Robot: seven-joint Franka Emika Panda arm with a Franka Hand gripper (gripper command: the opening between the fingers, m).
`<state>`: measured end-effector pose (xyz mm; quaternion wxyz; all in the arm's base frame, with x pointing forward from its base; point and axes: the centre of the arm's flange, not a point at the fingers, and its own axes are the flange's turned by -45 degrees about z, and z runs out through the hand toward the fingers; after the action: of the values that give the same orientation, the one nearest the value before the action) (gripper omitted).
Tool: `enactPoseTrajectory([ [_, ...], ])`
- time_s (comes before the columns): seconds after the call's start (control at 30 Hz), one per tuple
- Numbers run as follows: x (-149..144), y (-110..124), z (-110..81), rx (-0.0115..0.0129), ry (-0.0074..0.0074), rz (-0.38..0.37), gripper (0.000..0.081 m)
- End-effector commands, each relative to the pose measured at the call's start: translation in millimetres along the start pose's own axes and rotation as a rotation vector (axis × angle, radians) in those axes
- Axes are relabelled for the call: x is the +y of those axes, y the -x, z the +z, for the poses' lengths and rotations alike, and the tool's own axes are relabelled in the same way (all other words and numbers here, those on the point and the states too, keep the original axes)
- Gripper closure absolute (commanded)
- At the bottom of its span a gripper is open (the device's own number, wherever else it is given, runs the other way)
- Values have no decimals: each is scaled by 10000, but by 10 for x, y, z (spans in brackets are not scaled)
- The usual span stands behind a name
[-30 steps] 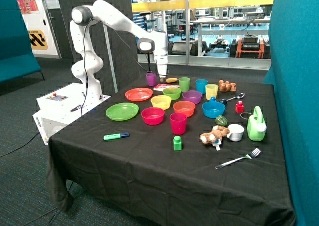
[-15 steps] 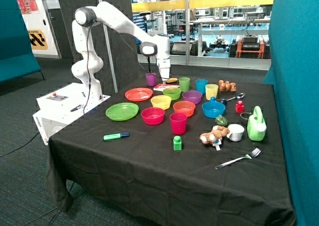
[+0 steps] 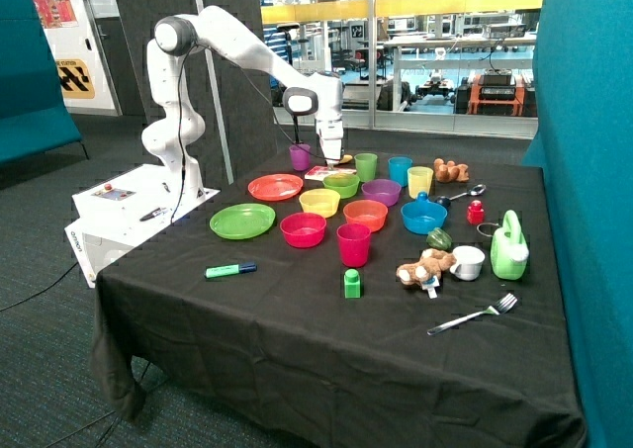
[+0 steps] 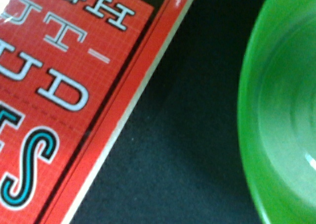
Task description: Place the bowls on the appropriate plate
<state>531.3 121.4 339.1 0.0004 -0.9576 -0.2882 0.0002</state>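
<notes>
The lime green bowl (image 3: 341, 184) stands on the black cloth behind the yellow bowl; its rim fills one side of the wrist view (image 4: 281, 115). The orange-red bowl (image 3: 365, 214) stands nearer the front, beside the yellow bowl. The orange-red plate (image 3: 275, 186) and the green plate (image 3: 242, 221) lie side by side, both bare. My gripper (image 3: 333, 157) hangs low just behind the lime green bowl, over a red printed card (image 3: 329, 172), which also shows in the wrist view (image 4: 69, 85). The gripper holds nothing that I can see.
Around the bowls stand a yellow bowl (image 3: 319, 202), purple bowl (image 3: 381, 191), pink bowl (image 3: 303, 228), blue bowl (image 3: 423, 215), and purple (image 3: 300, 156), green (image 3: 366, 166), blue (image 3: 400, 170), yellow (image 3: 420, 181) and pink (image 3: 353, 243) cups. A marker (image 3: 230, 269), toys and a fork (image 3: 475, 316) lie nearer the front.
The arm has swung from beside the purple cup toward the green cup and come down, ending just behind the lime green bowl. Nothing on the table has moved.
</notes>
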Motion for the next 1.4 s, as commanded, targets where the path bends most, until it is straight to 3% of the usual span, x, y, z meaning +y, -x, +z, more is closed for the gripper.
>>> enactPoseTrajectory([
  [0.0,2,-23,104,2,8,47,447],
  [0.77,-65,-179,302,2,8,61,450],
  [1.37,-42,-276,421,2,8,121,497],
])
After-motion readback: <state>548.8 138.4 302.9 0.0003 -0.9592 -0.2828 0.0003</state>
